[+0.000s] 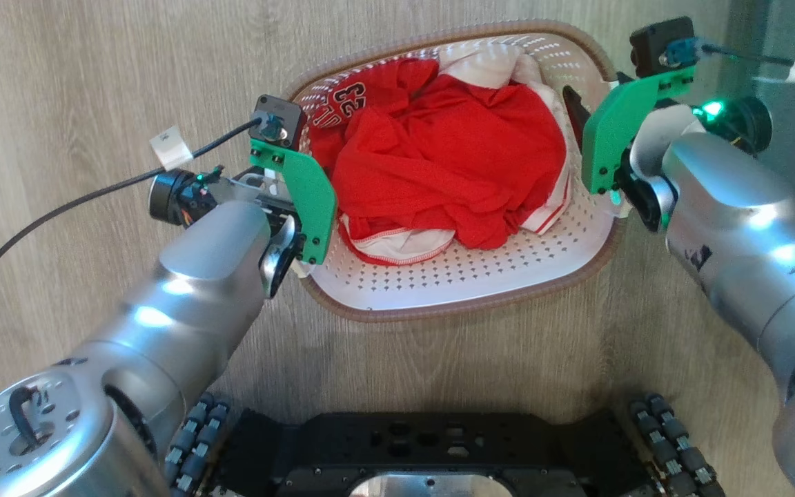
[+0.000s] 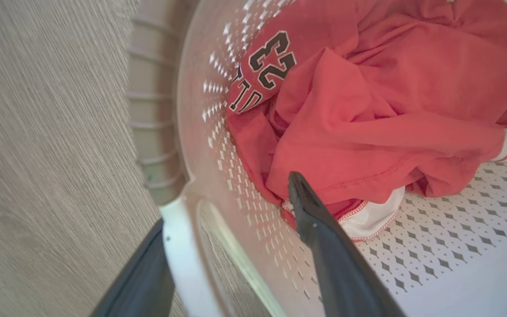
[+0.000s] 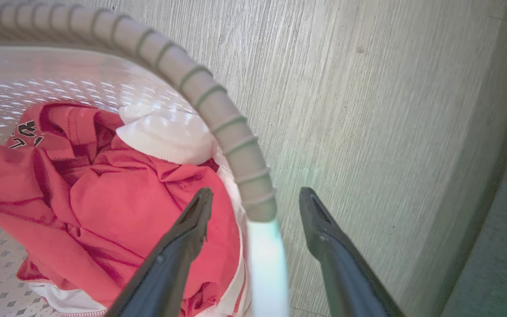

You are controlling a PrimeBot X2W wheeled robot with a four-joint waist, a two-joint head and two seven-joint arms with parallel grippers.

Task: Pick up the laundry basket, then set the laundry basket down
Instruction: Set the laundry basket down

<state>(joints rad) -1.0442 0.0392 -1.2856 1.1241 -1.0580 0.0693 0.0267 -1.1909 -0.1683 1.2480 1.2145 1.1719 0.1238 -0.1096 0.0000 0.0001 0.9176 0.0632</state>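
I'm seeing the small white perforated plastic laundry basket with brown woven-look rim (image 1: pixel 466 283) sitting on the pale wood floor (image 1: pixel 59 83) at 12 o'clock from the base; long axis running roughly 9-to-3; left gripper (image 2: pixel 227 202) straddling its 9 o'clock handle (image 2: pixel 183 264), right gripper (image 3: pixel 255 193) straddling the 3 o'clock handle (image 3: pixel 266 264); both spread wide, gripping nothing; right gripper farther out than the left.

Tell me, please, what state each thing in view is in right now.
Laundry basket: upright on the floor, loaded with clothes.
Red jersey: crumpled inside the basket.
White garment: partly buried under the jersey.
Left gripper: jaws open, astride one white handle.
Right gripper: jaws open, astride the opposite handle.
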